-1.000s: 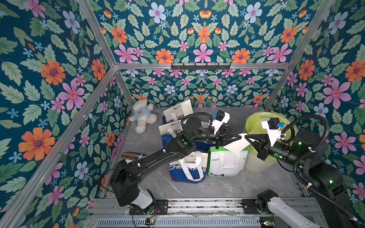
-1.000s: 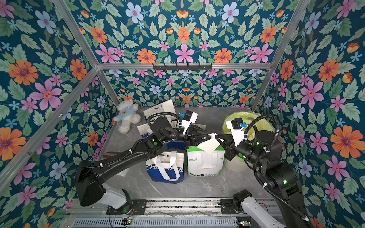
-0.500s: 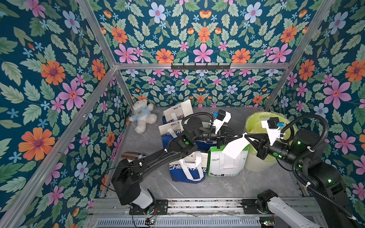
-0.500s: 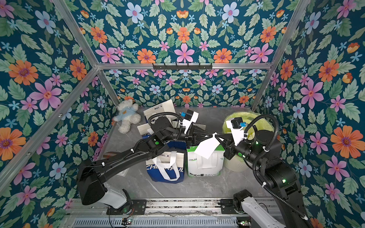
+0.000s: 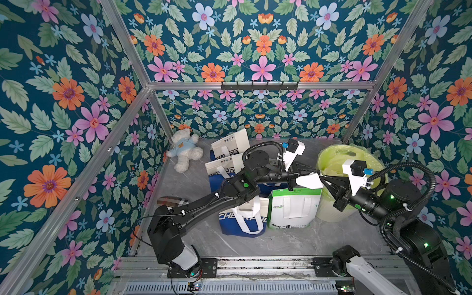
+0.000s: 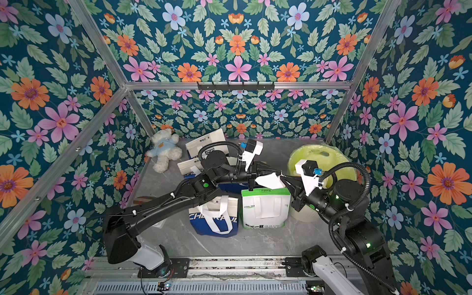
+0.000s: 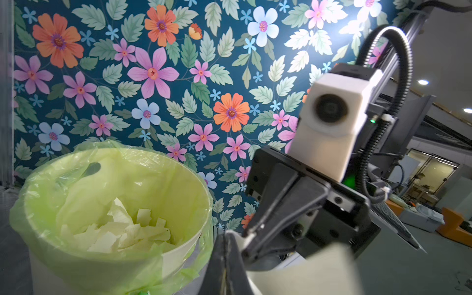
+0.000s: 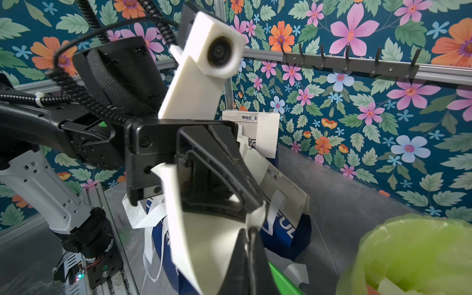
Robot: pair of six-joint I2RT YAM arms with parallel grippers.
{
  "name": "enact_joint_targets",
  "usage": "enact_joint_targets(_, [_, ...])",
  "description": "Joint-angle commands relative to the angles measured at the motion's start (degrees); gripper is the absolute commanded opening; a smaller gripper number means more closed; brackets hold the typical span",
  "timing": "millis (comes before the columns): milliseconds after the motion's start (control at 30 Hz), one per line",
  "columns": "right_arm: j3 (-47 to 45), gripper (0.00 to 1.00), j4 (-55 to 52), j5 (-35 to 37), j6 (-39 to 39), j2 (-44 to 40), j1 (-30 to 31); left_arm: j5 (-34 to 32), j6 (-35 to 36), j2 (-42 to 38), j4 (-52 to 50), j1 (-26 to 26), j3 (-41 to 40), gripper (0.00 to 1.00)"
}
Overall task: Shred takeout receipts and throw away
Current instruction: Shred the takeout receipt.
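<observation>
Farthest from the lined bin (image 5: 339, 150), off toward the left corner, a teddy bear (image 5: 185, 150) lies on the grey floor and appears to have no part in the job. Closer to the bin stand the blue takeout bags (image 5: 240, 222), and a green-and-white bag (image 5: 293, 209) stands right against the bin's wall. Above that bag, just short of the bin's rim, the left gripper (image 5: 296, 177) has its jaws closed on one end of a white takeout receipt (image 5: 308, 180). The slip hangs in the air between the two arms, bowed rather than flat. On its bin-side end the right gripper (image 5: 321, 180) is likewise clamped shut on the paper, its arm reaching across in front of the bin. The two sets of fingertips sit close together on the slip, which likely serves to start a tear at a short span of paper instead of merely stretching it. Holding it beside the bin probably keeps the drop short once pieces come free. Inside the bin, the left wrist view shows pale torn scraps (image 7: 122, 229) lying in the liner.
</observation>
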Motion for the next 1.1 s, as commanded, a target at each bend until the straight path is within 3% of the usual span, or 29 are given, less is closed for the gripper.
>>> enact_joint_targets(0, [-0.9,0.00,-1.3,-3.4,-1.8,-1.4,1.4,-10.4,-1.9,0.7,-0.8,-0.3,1.3,0.00])
enact_joint_targets(267, [-3.1,0.00,-3.9,-2.8,-1.4,-3.0,4.6,-18.1,-0.8,2.3,-4.1,-0.7,1.9,0.00])
enact_joint_targets(467, [-3.6,0.00,-6.3,-0.2,-0.7,-4.6,4.6,-25.4,4.6,0.2,-8.2,-0.7,1.2,0.00])
enact_joint_targets(833, [-3.0,0.00,-4.4,10.7,3.1,-4.3,4.5,-23.2,9.5,-1.3,-12.2,-1.5,-0.2,0.00])
enact_joint_targets(933, [1.5,0.00,-7.4,19.0,4.8,-1.4,4.6,-23.0,11.1,-1.6,-13.4,-2.1,-0.6,0.00])
enact_joint_targets(1067, [10.4,0.00,-18.2,36.4,8.2,8.1,4.4,-22.7,13.3,-2.3,-14.4,-2.8,-0.6,0.00])
